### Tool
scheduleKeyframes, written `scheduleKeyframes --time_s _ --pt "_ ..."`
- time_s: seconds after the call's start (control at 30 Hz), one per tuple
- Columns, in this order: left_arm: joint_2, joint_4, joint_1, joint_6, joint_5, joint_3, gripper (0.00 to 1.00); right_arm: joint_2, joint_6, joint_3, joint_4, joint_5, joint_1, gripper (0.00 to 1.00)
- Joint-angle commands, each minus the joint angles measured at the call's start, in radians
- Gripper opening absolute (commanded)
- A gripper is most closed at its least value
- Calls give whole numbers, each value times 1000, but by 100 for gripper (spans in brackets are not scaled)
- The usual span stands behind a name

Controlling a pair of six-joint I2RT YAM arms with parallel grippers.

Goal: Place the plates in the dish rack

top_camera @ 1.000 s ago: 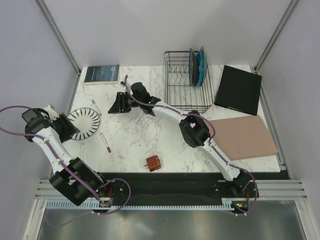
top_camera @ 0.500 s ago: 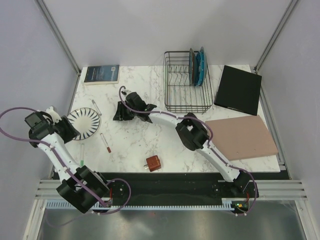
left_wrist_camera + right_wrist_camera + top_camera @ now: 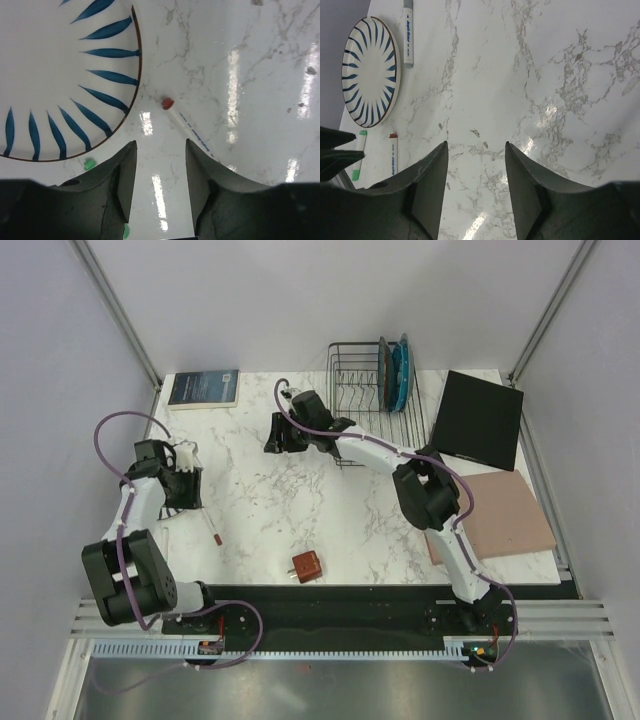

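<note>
Table (image 3: 270,510) of white marble with the dish rack (image 3: 352,400) at its far edge, blue and dark plates (image 3: 398,375) standing on edge in the rack's right end. Striped plate (image 3: 55,65) flat on the marble at the left, outside the rack. Left gripper (image 3: 160,150) just beside that rim, parted, empty. Right gripper (image 3: 476,150) left of the rack, likewise parted and empty. Red-capped pen (image 3: 192,132) near the left fingers.

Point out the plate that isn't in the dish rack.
The white plate with dark radial stripes, lying flat by the left gripper; the other plates stand upright in the dish rack.
</note>
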State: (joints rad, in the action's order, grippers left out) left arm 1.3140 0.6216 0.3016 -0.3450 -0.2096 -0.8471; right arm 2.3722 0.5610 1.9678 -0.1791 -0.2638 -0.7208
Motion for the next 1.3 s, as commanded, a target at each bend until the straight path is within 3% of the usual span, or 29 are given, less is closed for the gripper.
scheduleKeyframes --time_s 0.0,0.2,0.7,0.93,1.27 --pt "83 -79 1 -98 101 -89 50 -152 -98 -75 -31 46 -6 58" --pt "197 -25 1 -91 93 -184 50 -205 -121 -156 -56 35 18 59" --pt "471 44 -7 -55 81 -414 50 -188 -67 -162 -16 -43 60 61" --pt "562 50 -82 -32 88 -429 41 -214 -78 -216 -7 -40 73 61" --pt "599 58 -211 17 44 -445 40 -214 -92 -219 3 -64 72 64"
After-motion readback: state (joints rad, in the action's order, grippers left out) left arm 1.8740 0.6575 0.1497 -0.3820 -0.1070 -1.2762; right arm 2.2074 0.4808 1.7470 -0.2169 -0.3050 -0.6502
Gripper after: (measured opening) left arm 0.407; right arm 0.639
